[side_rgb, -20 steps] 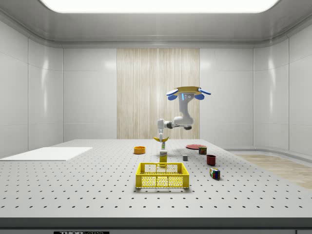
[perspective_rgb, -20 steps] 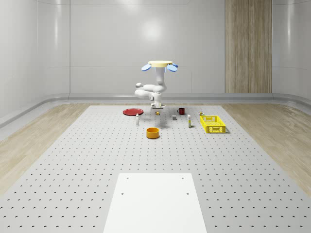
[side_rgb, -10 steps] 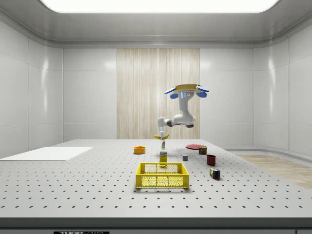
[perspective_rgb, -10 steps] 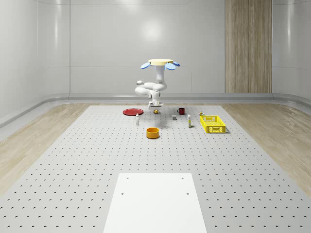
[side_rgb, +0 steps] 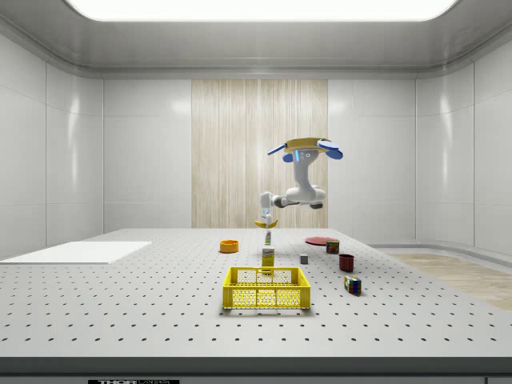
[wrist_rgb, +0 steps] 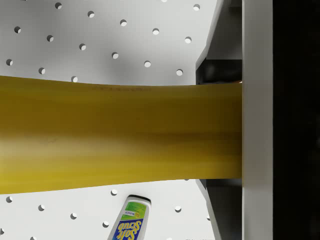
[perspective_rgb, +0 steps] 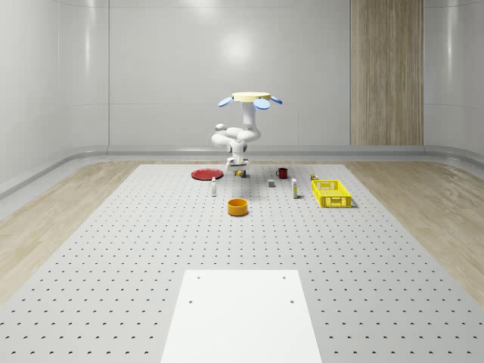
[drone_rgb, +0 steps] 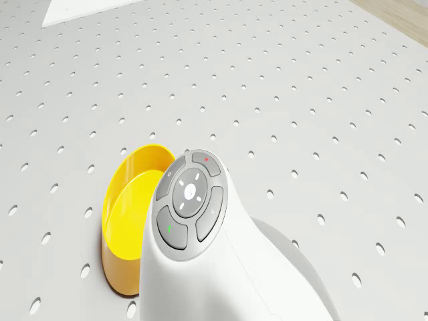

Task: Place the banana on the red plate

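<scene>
— Where's the banana (wrist_rgb: 120,135)?
— Clamped crosswise between the gripper's (side_rgb: 264,225) fingers (wrist_rgb: 257,120), off the table (perspective_rgb: 113,249), with a Soft Scrub bottle (wrist_rgb: 131,220) below.
— The red plate (perspective_rgb: 206,175)?
— Bare, off to the whole-scene view's left of the fingers.
— Other containers?
— An orange bowl (drone_rgb: 130,214), nothing inside, and a yellow crate (side_rgb: 266,288); the drone (perspective_rgb: 250,99) hovers above

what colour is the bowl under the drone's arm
Yellow-orange bowl, brightest inside; the drone view shows it best.
</scene>
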Motion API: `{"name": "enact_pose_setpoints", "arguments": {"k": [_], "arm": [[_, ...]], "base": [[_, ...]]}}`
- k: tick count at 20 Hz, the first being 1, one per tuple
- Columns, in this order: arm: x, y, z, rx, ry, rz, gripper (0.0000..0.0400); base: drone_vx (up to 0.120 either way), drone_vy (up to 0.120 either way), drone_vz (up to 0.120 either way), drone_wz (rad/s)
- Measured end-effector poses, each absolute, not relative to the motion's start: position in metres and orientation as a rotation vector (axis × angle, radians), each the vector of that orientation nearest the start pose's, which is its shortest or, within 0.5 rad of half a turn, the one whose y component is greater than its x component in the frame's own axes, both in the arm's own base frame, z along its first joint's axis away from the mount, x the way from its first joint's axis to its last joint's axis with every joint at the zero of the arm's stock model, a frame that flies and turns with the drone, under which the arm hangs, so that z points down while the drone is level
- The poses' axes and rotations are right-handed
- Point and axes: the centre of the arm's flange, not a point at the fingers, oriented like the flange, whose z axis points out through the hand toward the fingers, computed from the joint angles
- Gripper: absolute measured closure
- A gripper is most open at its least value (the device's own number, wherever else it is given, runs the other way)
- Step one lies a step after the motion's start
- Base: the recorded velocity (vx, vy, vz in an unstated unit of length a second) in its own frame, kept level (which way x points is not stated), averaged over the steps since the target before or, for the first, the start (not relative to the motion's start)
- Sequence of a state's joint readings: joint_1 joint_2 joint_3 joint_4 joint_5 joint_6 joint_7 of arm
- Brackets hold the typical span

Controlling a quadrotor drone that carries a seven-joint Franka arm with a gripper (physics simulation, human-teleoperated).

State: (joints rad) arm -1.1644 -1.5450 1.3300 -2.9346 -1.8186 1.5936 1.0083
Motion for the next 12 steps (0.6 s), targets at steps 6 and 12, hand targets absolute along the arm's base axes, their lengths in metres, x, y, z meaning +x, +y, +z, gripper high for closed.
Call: {"name": "enact_pose_setpoints", "arguments": {"k": [6,12], "arm": [[0.2843,-0.0197,0.4967,-0.005,0.006,-0.136,0.021],[0.2843,-0.0198,0.4966,-0.005,0.006,-0.316,0.021]], "base": [[0.0,0.0,0.0,-0.3],[0.0,0.0,0.0,-0.3]]}}
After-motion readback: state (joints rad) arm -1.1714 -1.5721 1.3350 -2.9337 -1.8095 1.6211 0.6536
